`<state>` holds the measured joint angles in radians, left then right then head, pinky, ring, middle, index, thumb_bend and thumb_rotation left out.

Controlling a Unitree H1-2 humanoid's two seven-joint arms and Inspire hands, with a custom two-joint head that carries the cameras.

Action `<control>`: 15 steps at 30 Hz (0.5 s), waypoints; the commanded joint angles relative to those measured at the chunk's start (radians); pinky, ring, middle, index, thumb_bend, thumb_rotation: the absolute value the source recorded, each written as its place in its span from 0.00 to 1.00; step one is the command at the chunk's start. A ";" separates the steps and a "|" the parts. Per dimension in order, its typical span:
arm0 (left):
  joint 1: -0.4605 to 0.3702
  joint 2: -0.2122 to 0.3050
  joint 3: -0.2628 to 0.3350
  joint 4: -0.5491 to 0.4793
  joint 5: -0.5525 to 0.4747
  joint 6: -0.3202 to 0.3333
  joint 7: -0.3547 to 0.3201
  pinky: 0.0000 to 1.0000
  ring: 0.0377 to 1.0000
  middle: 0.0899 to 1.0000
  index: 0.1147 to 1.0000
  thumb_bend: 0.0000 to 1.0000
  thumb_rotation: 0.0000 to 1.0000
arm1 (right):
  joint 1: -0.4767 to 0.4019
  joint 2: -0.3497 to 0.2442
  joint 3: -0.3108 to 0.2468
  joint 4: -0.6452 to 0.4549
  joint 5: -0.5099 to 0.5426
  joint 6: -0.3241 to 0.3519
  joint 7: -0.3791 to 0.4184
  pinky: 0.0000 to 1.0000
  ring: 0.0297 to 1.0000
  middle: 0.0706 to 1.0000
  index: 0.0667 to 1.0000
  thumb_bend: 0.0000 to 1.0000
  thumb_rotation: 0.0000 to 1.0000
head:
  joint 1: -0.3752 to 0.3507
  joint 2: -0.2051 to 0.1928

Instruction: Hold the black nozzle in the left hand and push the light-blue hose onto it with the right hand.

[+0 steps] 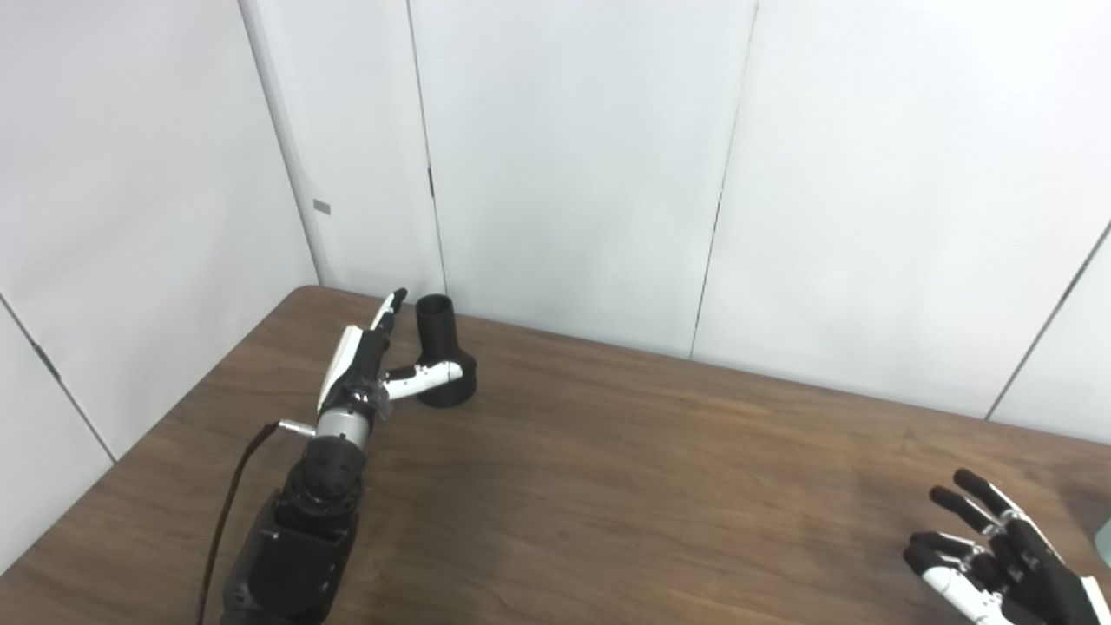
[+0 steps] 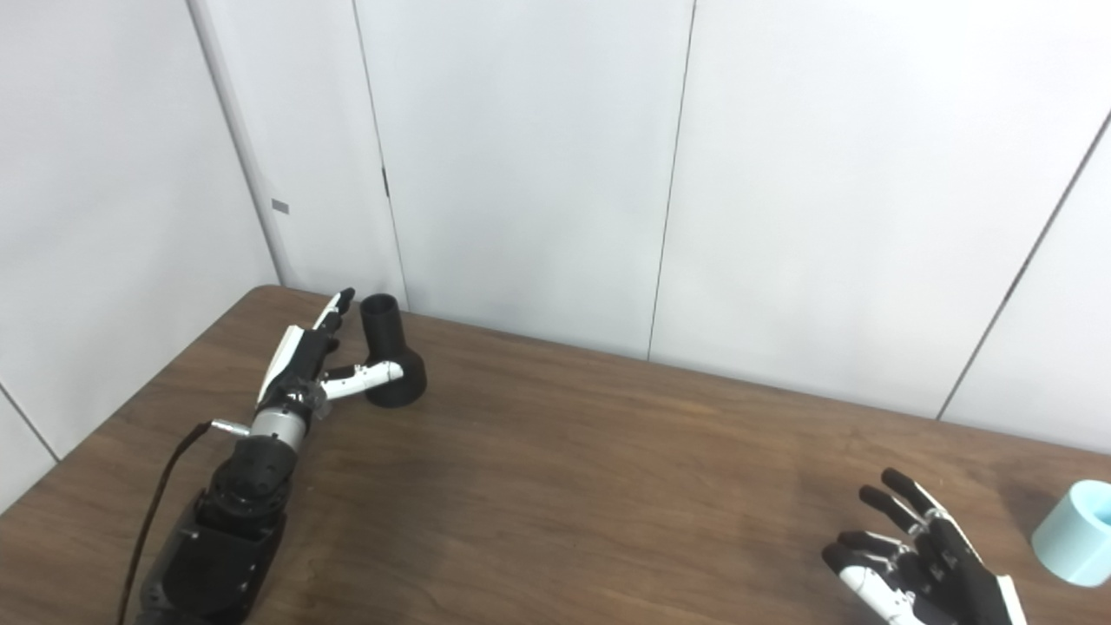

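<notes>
- Progress: early. Neither part is held yet, nothing is joined; grasping the nozzle, picking up the hose and pushing it on all look left to do.
- Matte black plastic nozzle [image 2: 389,354] stands upright on the dark wood-grain table [image 2: 608,469], far-left corner, near the white wall panels [image 2: 521,156]. Narrow open tube end up, wide flared base down.
- Left hand [image 2: 317,365]: open, fingers [image 1: 388,309] stretched fwd along the nozzle's left side, thumb [image 2: 369,375] splayed out across the front of the flared base. Thumb looks to be touching or just beside the base; can't tell which. Not closed round it, so I judge this as approach/pre-grasp.
- Light-blue hose piece [image 2: 1074,531]: short, thick-walled tube, standing upright at the table's right edge, cut off by the frame in the right eye view, only a sliver in the left eye view. Well apart from the nozzle, whole table width between.
- Right hand [image 2: 920,560]: part open, fingers curled, holding nothing, low over the table near the hose but not touching it.
- Judgement: nozzle looks rigid, tube end a fair target for the hose's bore; needs a firm grip on the base so it won't tip when pushed.
</notes>
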<state>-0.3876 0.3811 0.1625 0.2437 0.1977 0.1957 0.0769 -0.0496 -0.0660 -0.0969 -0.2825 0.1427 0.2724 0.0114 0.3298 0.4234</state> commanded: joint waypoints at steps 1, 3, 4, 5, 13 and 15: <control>-0.062 0.028 0.005 -0.004 0.004 -0.023 0.019 0.93 0.97 1.00 1.00 0.95 0.32 | -0.017 -0.001 0.002 -0.052 -0.006 -0.005 -0.003 0.46 0.56 0.75 0.80 0.53 0.00 | -0.003 0.002; -0.068 0.028 0.007 0.010 -0.002 -0.027 0.016 0.96 0.99 1.00 1.00 0.95 0.31 | -0.016 0.000 0.004 -0.058 -0.009 -0.001 -0.004 0.46 0.56 0.75 0.80 0.53 0.00 | -0.006 0.002; -0.070 0.028 0.007 0.015 -0.003 -0.030 0.016 0.96 1.00 1.00 1.00 0.95 0.31 | -0.015 0.001 0.004 -0.060 -0.009 0.002 -0.005 0.46 0.56 0.75 0.80 0.53 0.00 | -0.006 0.002; -0.074 0.029 0.006 0.024 -0.002 -0.030 0.016 0.96 1.00 1.00 1.00 0.95 0.31 | -0.014 0.002 0.004 -0.064 -0.009 0.003 -0.006 0.47 0.56 0.76 0.80 0.53 0.00 | -0.008 0.004; -0.093 0.027 0.012 0.081 -0.020 -0.052 0.014 0.95 0.99 1.00 1.00 0.93 0.29 | 0.000 -0.002 0.012 -0.088 0.010 -0.023 0.016 0.37 0.55 0.80 0.83 0.41 0.00 | -0.019 0.015; -0.099 0.024 0.014 0.096 -0.037 -0.065 0.010 0.94 0.98 0.99 1.00 0.93 0.28 | 0.004 -0.004 0.015 -0.092 0.006 -0.024 0.018 0.36 0.55 0.80 0.83 0.39 0.00 | -0.022 0.020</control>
<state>-0.4323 0.3812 0.1682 0.3510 0.1670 0.1806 0.0765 -0.0310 -0.0618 -0.0814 -0.3393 0.1400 0.2862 0.0167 0.3068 0.4433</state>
